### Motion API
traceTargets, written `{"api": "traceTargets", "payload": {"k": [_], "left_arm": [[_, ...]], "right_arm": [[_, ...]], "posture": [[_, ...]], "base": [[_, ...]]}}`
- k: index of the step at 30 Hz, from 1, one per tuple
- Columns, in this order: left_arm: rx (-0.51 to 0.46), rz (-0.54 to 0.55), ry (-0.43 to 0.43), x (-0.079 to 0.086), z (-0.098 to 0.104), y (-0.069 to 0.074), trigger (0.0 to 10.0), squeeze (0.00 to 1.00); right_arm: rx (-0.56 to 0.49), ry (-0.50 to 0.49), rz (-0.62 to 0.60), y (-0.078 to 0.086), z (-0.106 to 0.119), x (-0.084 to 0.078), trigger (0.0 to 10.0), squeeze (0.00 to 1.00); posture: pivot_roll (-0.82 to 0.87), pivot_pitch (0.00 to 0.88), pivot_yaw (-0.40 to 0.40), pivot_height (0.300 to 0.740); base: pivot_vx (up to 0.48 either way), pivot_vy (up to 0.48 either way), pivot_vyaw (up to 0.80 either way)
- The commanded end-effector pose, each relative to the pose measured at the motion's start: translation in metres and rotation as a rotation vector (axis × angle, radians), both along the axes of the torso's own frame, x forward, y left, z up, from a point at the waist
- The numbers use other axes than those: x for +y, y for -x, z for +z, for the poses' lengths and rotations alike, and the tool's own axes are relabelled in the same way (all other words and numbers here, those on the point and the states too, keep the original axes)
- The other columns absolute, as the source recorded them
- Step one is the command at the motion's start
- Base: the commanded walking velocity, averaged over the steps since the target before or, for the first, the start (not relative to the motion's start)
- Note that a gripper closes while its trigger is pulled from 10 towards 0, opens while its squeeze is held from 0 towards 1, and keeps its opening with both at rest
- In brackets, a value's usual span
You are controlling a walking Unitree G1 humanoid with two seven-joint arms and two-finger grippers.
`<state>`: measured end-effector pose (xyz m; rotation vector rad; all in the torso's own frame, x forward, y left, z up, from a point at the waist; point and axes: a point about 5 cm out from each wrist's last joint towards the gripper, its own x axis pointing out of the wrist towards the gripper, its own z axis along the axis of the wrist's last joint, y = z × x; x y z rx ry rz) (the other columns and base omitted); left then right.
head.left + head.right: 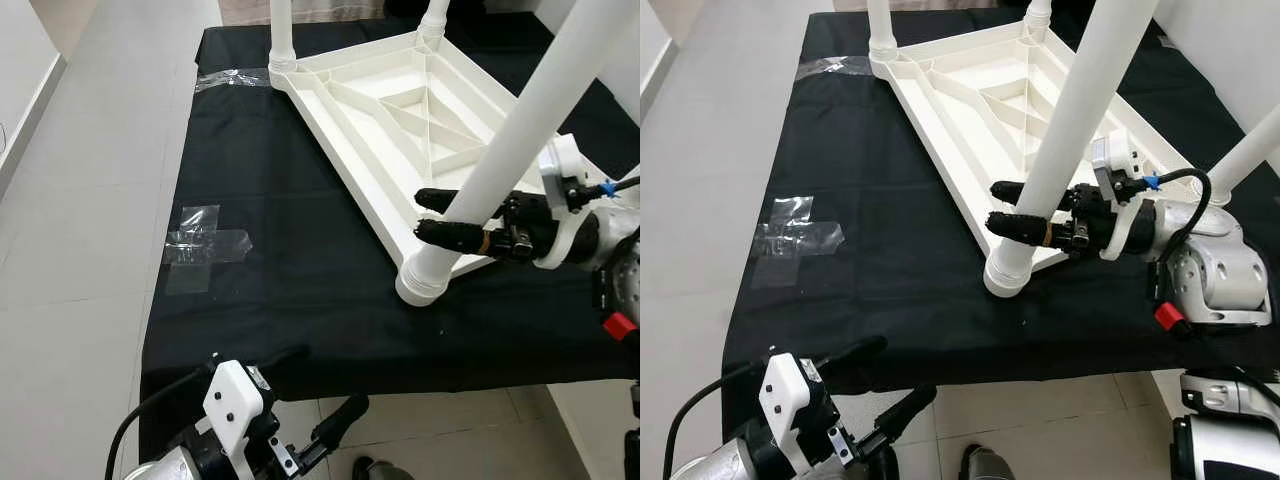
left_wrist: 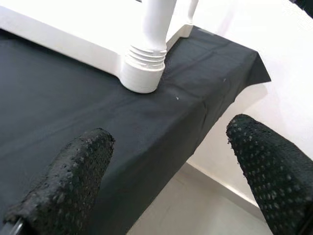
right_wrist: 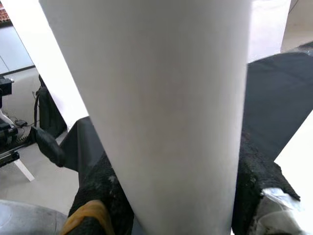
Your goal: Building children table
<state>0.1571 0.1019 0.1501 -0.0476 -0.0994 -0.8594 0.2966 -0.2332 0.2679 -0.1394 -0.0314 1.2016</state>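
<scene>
A white plastic children's table top (image 1: 400, 120) lies upside down on a black cloth (image 1: 270, 270), its ribbed underside facing up. Its near corner sits close to the cloth's front edge, with only a narrow strip of cloth left there. To the robot's left a broad stretch of cloth is open, marked by a cross of clear tape (image 1: 205, 248), with more tape (image 1: 232, 77) near the far left corner. Grey floor tiles (image 1: 90, 200) run along the left side.

A white table leg (image 1: 510, 135) stands tilted in the near corner socket (image 1: 425, 278). The right gripper (image 1: 448, 215) reaches in from the right, roughly level, its two black fingers closed around the leg just above the socket, one on each side. Other legs (image 1: 282, 30) rise from the far corners.

The right wrist view gives the leg (image 3: 166, 107) close up, pressed between the dark pads (image 3: 105, 191). The left wrist view looks across the cloth at the socket's threaded collar (image 2: 144, 68) and the cloth's hanging edge.

The left gripper (image 1: 880, 385) hangs low by the front edge of the cloth, fingers spread wide, holding nothing.
</scene>
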Motion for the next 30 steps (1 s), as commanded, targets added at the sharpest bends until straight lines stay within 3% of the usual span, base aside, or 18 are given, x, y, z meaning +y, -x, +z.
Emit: {"api": "traceTargets", "payload": {"k": [1,3,5,6,7,8,13,18,19,20,22,23,25,26,27,28,29,30], "left_arm": [[0.014,-0.002,-0.020,0.000,-0.004,0.004,10.0,0.00],[0.014,0.002,-0.020,0.000,-0.004,0.004,10.0,0.00],[0.012,0.012,-0.021,0.003,-0.004,0.003,10.0,0.00],[0.012,0.012,-0.021,0.003,-0.004,0.003,10.0,0.00],[0.011,0.017,-0.023,0.004,-0.003,0.003,10.0,0.00],[0.010,0.020,-0.025,0.005,-0.003,0.003,10.0,0.00],[0.014,0.018,-0.025,0.006,-0.006,0.000,10.0,0.00],[0.024,0.004,-0.023,0.005,-0.008,-0.001,10.0,0.00],[0.026,0.003,-0.021,0.005,-0.009,-0.001,10.0,0.00],[0.027,0.008,-0.017,0.004,-0.009,-0.001,10.0,0.00],[0.027,0.008,-0.017,0.004,-0.009,-0.001,10.0,0.00],[0.027,0.010,-0.014,0.004,-0.008,-0.001,10.0,0.00],[0.028,0.012,-0.011,0.004,-0.008,-0.001,10.0,0.00],[0.028,0.012,-0.011,0.004,-0.008,-0.001,10.0,0.00],[0.028,0.012,-0.010,0.003,-0.008,0.000,10.0,0.00],[0.028,0.011,-0.011,0.003,-0.008,0.000,10.0,0.00],[0.028,0.009,-0.010,0.003,-0.008,0.000,10.0,0.00],[0.028,0.008,-0.009,0.003,-0.008,0.000,10.0,0.00]], "right_arm": [[0.122,-0.093,-0.029,0.011,-0.027,0.007,0.0,0.00],[0.172,-0.141,-0.056,0.019,-0.039,0.014,0.0,0.00],[0.290,-0.026,-0.578,0.015,-0.094,0.035,0.0,0.00],[0.290,-0.026,-0.578,0.015,-0.094,0.035,0.0,0.00],[0.370,0.071,-0.861,0.035,-0.119,0.037,0.0,0.00],[0.427,0.132,-1.058,0.053,-0.132,0.034,0.0,0.00],[0.403,0.152,-1.153,0.070,-0.130,0.031,0.0,0.00],[0.335,0.105,-1.095,0.059,-0.118,0.037,0.0,0.00],[0.305,0.072,-0.991,0.051,-0.107,0.045,10.0,0.00],[0.166,-0.035,-0.763,0.035,-0.077,0.061,10.0,0.53],[0.166,-0.035,-0.763,0.035,-0.077,0.061,10.0,0.53],[0.143,-0.105,-0.675,0.033,-0.065,0.064,10.0,1.00],[0.083,-0.171,-0.442,0.034,-0.040,0.063,10.0,1.00],[0.083,-0.171,-0.442,0.034,-0.040,0.063,10.0,1.00],[0.055,-0.178,-0.323,0.037,-0.028,0.061,10.0,0.93],[0.043,-0.171,-0.265,0.040,-0.021,0.060,10.0,0.93],[0.023,-0.128,-0.198,0.041,-0.015,0.057,10.0,0.00],[0.020,-0.116,-0.192,0.040,-0.015,0.056,10.0,0.00]], "posture": [[0.03,0.238,-0.054,0.740],[0.03,0.238,-0.054,0.740],[0.05,0.231,-0.058,0.740],[0.05,0.231,-0.058,0.740],[0.02,0.240,-0.047,0.740],[0.02,0.240,-0.047,0.740],[-0.01,0.211,-0.025,0.740],[-0.01,0.187,-0.023,0.740],[-0.01,0.189,-0.023,0.740],[-0.01,0.188,-0.023,0.740],[-0.01,0.188,-0.023,0.740],[-0.01,0.190,-0.018,0.740],[0.00,0.185,-0.020,0.740],[0.00,0.185,-0.020,0.740],[0.01,0.188,-0.019,0.740],[0.01,0.188,-0.019,0.740],[0.01,0.188,-0.019,0.740],[0.01,0.188,-0.019,0.740]], "base": [[0.000,0.000,0.00],[0.000,0.000,0.00],[0.000,0.000,0.00],[0.000,0.000,0.00],[0.000,0.000,0.00],[0.000,0.000,0.00],[0.000,0.000,0.00],[0.000,0.000,0.00],[0.000,0.000,0.00],[0.000,0.000,0.00],[0.000,0.000,0.00],[0.000,0.000,0.00],[0.000,0.000,0.00],[0.000,0.000,0.00],[0.000,0.000,0.00],[0.000,0.000,0.00],[0.000,0.000,0.00],[0.000,0.000,0.00]]}}
